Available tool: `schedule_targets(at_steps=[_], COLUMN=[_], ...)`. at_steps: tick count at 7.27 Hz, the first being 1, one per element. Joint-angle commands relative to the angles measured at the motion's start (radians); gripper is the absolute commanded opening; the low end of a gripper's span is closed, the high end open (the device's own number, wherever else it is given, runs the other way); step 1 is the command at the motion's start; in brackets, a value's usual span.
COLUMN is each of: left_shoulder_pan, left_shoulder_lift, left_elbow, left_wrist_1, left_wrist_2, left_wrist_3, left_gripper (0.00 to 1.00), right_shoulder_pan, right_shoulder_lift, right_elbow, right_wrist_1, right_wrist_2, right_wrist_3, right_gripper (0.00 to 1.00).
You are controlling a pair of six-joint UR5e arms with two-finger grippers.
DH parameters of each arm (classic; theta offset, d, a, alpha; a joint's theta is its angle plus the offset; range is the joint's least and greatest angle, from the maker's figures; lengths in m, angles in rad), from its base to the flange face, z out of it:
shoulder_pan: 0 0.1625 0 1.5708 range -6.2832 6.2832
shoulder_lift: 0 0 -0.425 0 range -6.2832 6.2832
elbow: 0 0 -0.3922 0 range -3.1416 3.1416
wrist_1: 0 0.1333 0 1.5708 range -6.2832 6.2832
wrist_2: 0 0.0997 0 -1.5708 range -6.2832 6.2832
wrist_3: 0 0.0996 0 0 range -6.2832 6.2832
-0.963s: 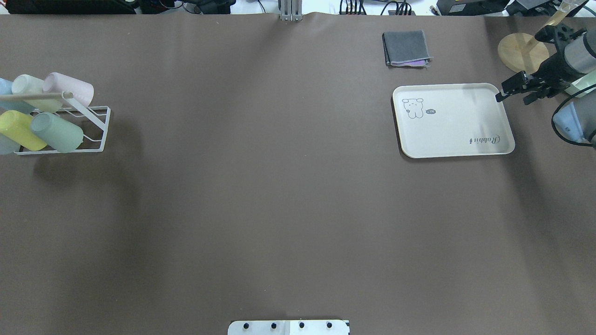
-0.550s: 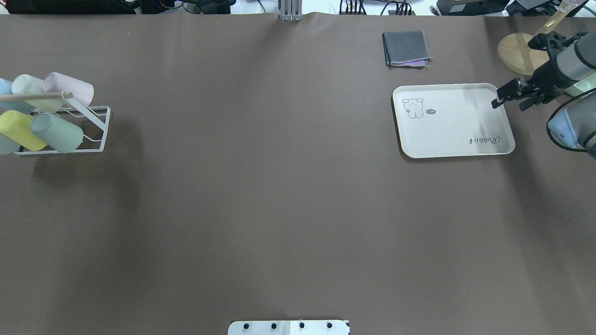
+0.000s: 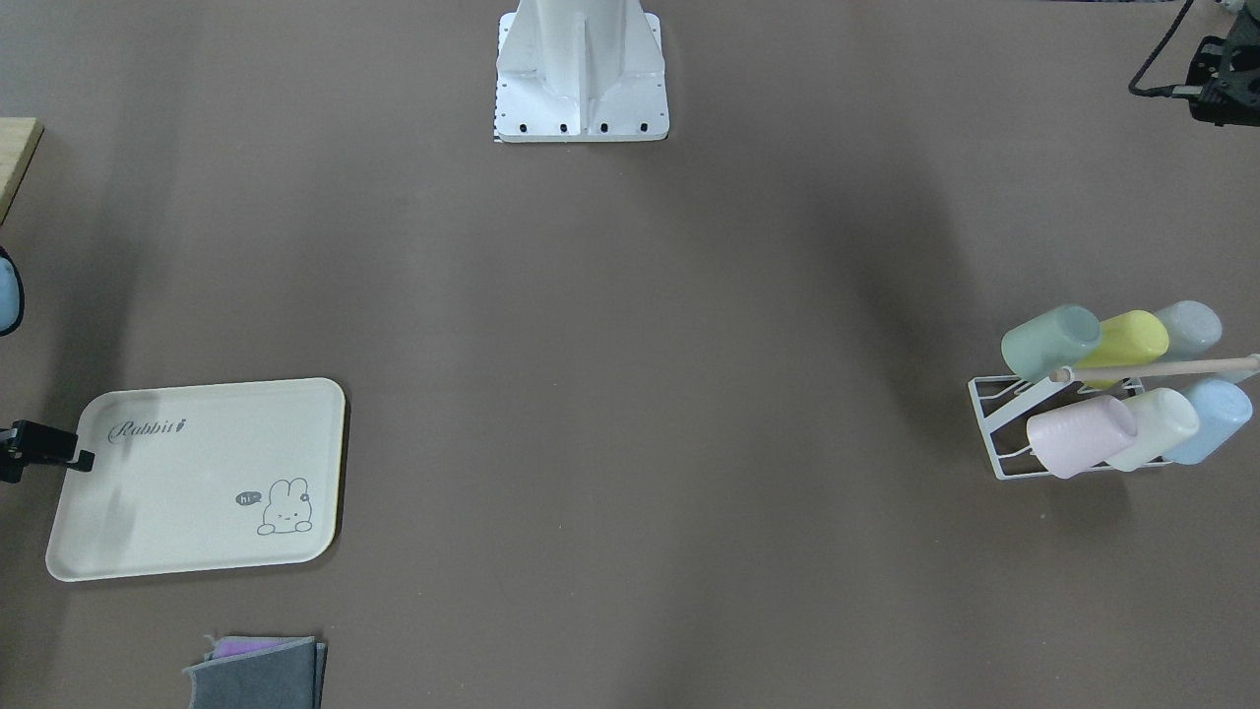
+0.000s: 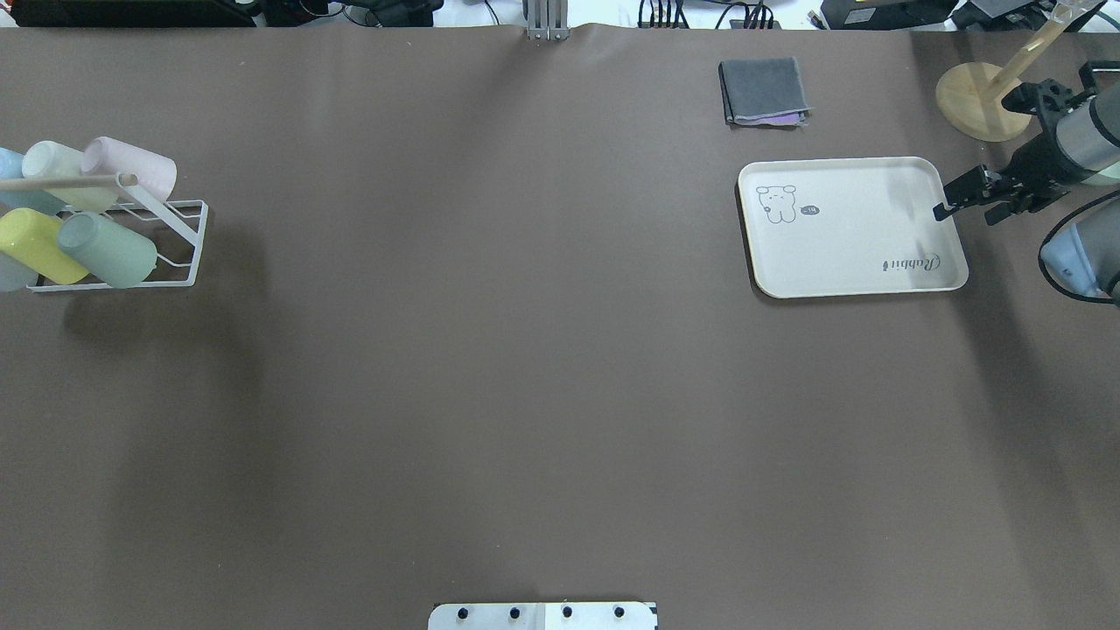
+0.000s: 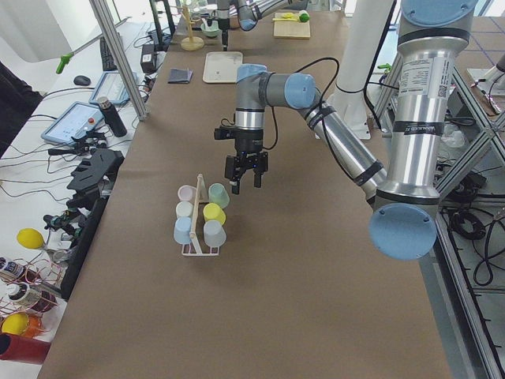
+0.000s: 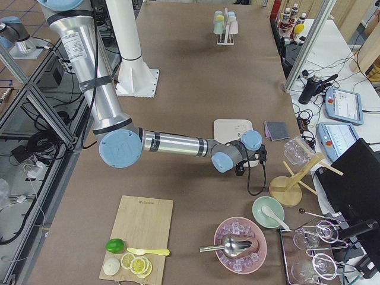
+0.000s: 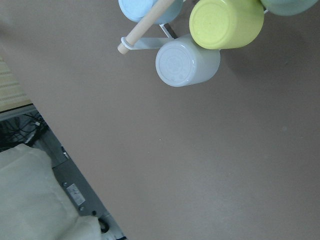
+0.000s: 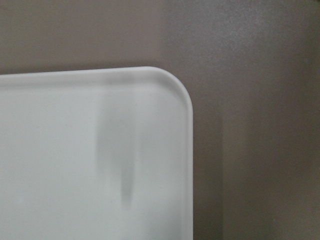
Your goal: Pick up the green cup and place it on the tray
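The green cup [image 4: 109, 249] lies on its side in the white wire rack [image 4: 188, 236] at the table's left end, next to a yellow cup [image 4: 35, 245]; it also shows in the front view [image 3: 1048, 340]. In the exterior left view my left gripper [image 5: 245, 183] hangs above the rack, just over the green cup [image 5: 219, 195]; it is open. The cream tray [image 4: 853, 227] lies bare at the far right. My right gripper [image 4: 943, 197] hovers open over the tray's right rim with nothing in it. The right wrist view shows only a tray corner [image 8: 165, 85].
The rack also holds pink [image 4: 131, 166], cream [image 4: 54, 162] and pale blue cups under a wooden bar. A folded grey cloth [image 4: 763, 90] lies behind the tray, and a wooden stand [image 4: 982, 101] is at the far right corner. The robot base [image 4: 542, 615] is at the front.
My right gripper has drifted a little toward the robot along the tray's right rim. The cups, rack and tray have not moved.
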Motion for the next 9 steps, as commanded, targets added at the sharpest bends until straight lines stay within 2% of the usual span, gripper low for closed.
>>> schedule_targets(at_steps=[1,2,3,4,5,6,7,9], left_shoulder_pan=[0.102,0.106,0.124,0.202,0.253,0.283,0.354,0.379], left_shoulder_lift=[-0.119,-0.194,-0.216,-0.252,-0.326,-0.408,-0.418,-0.448], left_elbow=[0.064,0.163,0.176,0.198,0.254,0.283,0.294,0.369], left_wrist_1=[0.089,0.105,0.116,0.137,0.209,0.284,0.320,0.317], left_wrist_2=[0.028,0.031,0.030,0.036,0.092,0.100,0.102,0.184], left_wrist_3=[0.000,0.008,0.006,0.002,0.000,-0.001,-0.004,-0.011], left_gripper=[0.98,0.98,0.98,0.98,0.98,0.98,0.98,0.98], right_shoulder_pan=[0.000,0.000,0.000,-0.002,-0.002,-0.009,-0.017,-0.041], right_shoulder_lift=[-0.035,-0.049,-0.049,-0.042,-0.035,-0.032,-0.020,-0.003], right_elbow=[0.000,-0.004,-0.004,-0.004,-0.001,-0.004,-0.018,-0.039], right_wrist_1=[0.061,0.087,0.087,0.087,0.087,0.087,0.087,0.087], right_wrist_2=[0.005,0.006,0.005,0.005,0.003,0.000,-0.004,-0.021], right_wrist_3=[0.000,0.000,0.000,0.000,-0.002,-0.002,-0.002,-0.002], right_gripper=[0.94,0.93,0.86,0.81,0.71,0.64,0.63,0.62])
